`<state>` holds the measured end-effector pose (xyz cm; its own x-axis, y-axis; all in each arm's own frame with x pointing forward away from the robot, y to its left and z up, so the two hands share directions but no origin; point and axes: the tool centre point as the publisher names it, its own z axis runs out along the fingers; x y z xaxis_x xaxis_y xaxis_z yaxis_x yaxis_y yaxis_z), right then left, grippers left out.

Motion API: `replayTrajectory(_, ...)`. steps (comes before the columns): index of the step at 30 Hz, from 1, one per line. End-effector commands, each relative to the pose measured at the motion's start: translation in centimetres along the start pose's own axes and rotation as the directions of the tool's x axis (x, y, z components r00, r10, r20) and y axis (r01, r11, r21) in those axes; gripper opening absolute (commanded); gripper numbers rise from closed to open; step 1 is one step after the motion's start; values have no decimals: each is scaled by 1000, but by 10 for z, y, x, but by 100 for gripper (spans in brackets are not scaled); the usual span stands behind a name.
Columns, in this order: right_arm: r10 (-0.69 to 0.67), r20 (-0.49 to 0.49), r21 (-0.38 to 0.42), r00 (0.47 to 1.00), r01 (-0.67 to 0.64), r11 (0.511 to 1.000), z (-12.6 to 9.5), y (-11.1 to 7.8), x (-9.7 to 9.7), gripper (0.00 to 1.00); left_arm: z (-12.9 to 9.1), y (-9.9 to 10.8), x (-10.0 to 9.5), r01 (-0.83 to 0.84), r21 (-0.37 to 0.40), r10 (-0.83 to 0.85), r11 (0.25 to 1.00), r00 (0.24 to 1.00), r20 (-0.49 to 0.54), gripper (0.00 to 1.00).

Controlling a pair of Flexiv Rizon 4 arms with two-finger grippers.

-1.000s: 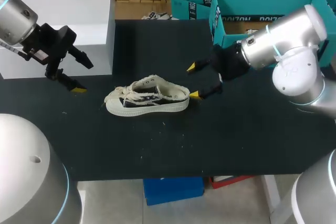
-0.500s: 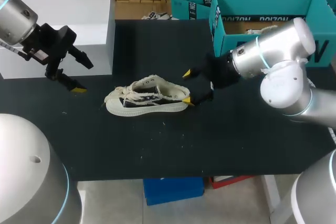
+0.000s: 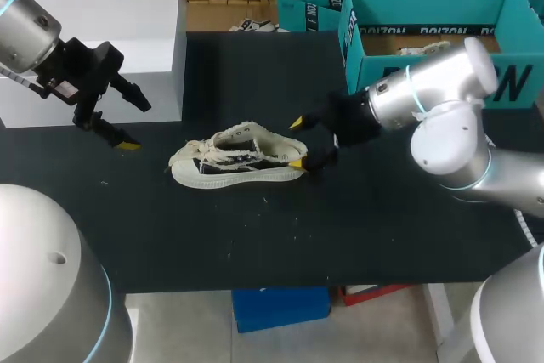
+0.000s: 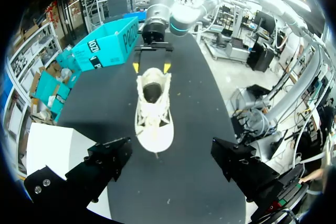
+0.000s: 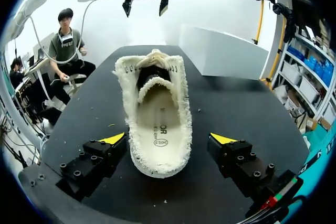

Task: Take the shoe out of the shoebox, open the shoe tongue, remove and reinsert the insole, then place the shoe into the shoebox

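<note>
The shoe (image 3: pixel 240 157) is lying mid-table. The right gripper (image 3: pixel 296 143), wide open and empty, is flanking its heel at 3 o'clock. The left gripper (image 3: pixel 132 123) is hanging open and empty at 10 o'clock. The shoe is probably light and soft, and the stiffer heel is offering the best hold.

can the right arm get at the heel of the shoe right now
Probably yes: the right gripper is open, its yellow tips either side of the shoe at the heel, nothing in between.

A large white rectangular box (image 3: pixel 127 36) stands at the rear left corner of the matte black surface (image 3: pixel 357 227).
</note>
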<state>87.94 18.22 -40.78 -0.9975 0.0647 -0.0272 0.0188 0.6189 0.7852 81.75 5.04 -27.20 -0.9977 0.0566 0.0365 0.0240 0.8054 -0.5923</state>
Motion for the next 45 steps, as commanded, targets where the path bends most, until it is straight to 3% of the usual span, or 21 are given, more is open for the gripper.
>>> replayTrajectory(1,4,-7,-4,1000,-4,1000,10,-1,-4,100,1,1,1,-2,0,2,1000,1000,4,100)
replayTrajectory(24,50,-34,-24,998,-51,998,29,-4,13,100,1,1,1,-2,0,2,1000,1000,4,100)
replayTrajectory(44,52,-78,-57,996,-57,997,50,-8,9,100,1,1,1,-2,0,2,1000,1000,4,100)
replayTrajectory(45,54,-80,-44,995,-58,997,51,-9,10,22,1,1,1,-2,0,2,1000,1000,4,100)
